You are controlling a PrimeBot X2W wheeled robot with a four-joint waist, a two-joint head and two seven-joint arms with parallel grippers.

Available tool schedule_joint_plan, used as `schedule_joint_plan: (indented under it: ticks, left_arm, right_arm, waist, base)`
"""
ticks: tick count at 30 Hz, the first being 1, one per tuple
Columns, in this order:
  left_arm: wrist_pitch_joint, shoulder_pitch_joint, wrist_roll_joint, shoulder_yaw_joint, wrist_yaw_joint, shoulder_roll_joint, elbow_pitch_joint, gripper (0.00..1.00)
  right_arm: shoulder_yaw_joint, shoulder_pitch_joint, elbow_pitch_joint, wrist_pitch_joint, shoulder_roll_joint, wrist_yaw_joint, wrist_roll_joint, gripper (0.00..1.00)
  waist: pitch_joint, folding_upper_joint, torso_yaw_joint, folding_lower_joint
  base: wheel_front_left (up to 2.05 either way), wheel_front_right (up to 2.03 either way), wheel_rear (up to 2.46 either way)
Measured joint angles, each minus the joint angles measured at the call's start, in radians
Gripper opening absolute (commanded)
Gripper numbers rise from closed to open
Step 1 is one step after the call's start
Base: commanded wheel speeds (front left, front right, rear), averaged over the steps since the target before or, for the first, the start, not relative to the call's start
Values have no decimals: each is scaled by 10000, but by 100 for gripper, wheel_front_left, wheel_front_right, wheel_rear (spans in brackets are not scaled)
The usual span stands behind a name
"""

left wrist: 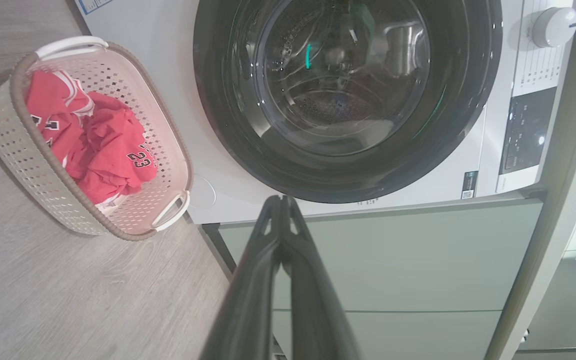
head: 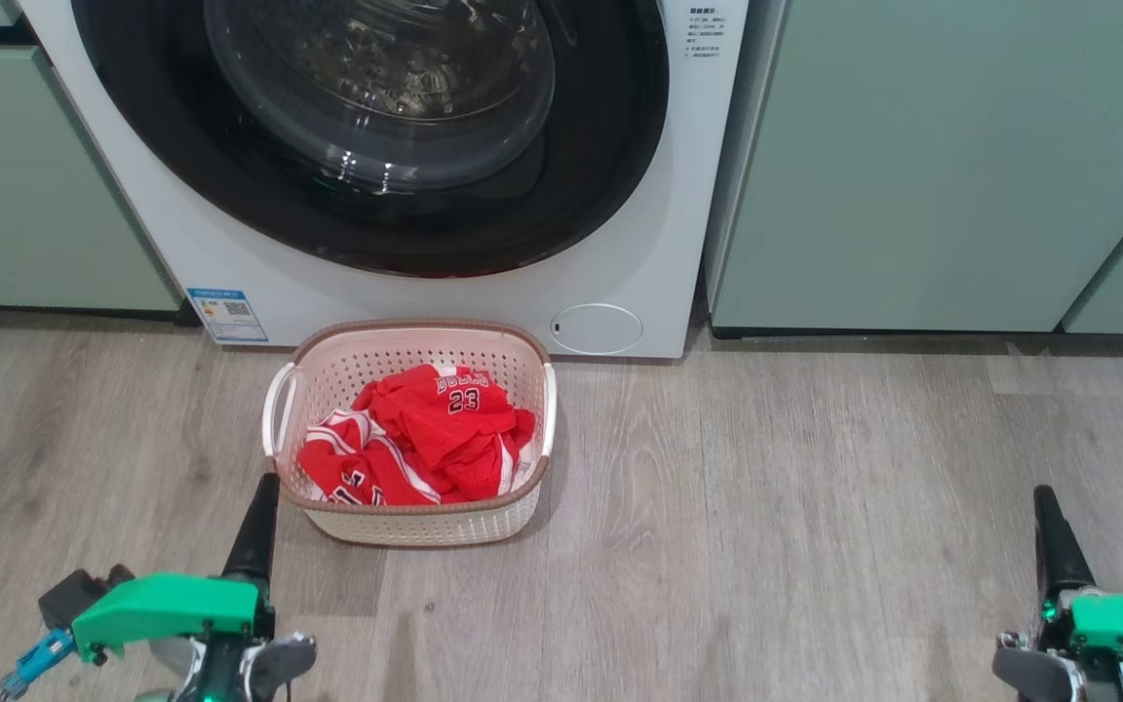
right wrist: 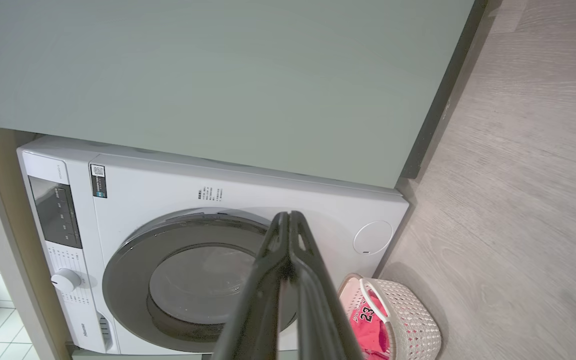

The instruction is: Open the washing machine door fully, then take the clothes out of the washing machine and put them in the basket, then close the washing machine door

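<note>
The white washing machine (head: 639, 244) fills the top of the head view, its round black-rimmed door (head: 376, 136) lying flush against the front. The cream basket (head: 412, 522) stands on the floor just before it and holds the red number 23 jerseys (head: 425, 434). My left gripper (head: 264, 487) is shut and empty, low at the left beside the basket's near left corner. My right gripper (head: 1042, 497) is shut and empty at the lower right, far from the basket. The wrist views show the same door (left wrist: 343, 95) (right wrist: 193, 280), basket (left wrist: 23, 150) (right wrist: 408, 320) and each gripper's joined fingertips (left wrist: 282, 200) (right wrist: 289, 216).
Pale green cabinets (head: 942, 156) flank the washing machine on both sides. Grey wood-look floor (head: 766, 546) spreads between my arms. A control panel with a white dial (left wrist: 550, 25) sits along the machine's upper front.
</note>
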Motion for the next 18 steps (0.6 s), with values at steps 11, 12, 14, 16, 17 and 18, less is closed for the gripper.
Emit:
schedule_joint_plan:
  ticks: [11,12,14,16,17,18]
  left_arm:
    - [297,-9,-1166,138,0,-42,-291,0]
    - [343,-11,-1266,148,0,-44,-305,0]
    - [366,-13,-1465,165,0,-56,-343,0]
    - [441,-19,-1689,176,0,-65,-412,0]
    - [462,-31,-1797,182,0,-73,-437,0]
    - [518,-40,-1900,194,0,-75,-468,0]
  right_arm:
    - [25,-169,-52,276,-6,0,1174,0]
    - [27,-172,-54,284,-8,0,1271,0]
    - [31,-184,-56,393,-8,0,1475,0]
    - [35,-222,-58,451,-8,-2,1699,0]
    - [36,-252,-59,481,-10,-2,1804,0]
    - [38,-296,-59,499,-10,-2,1902,0]
  waist:
    - [71,0,13,0]
    - [78,0,14,0]
    - [91,0,17,0]
    - [103,0,20,0]
    - [110,0,21,0]
    - [117,0,22,0]
  base:
    - [0,0,0]
    - [0,0,0]
    - [0,0,0]
    - [0,0,0]
    - [0,0,0]
    - [0,0,0]
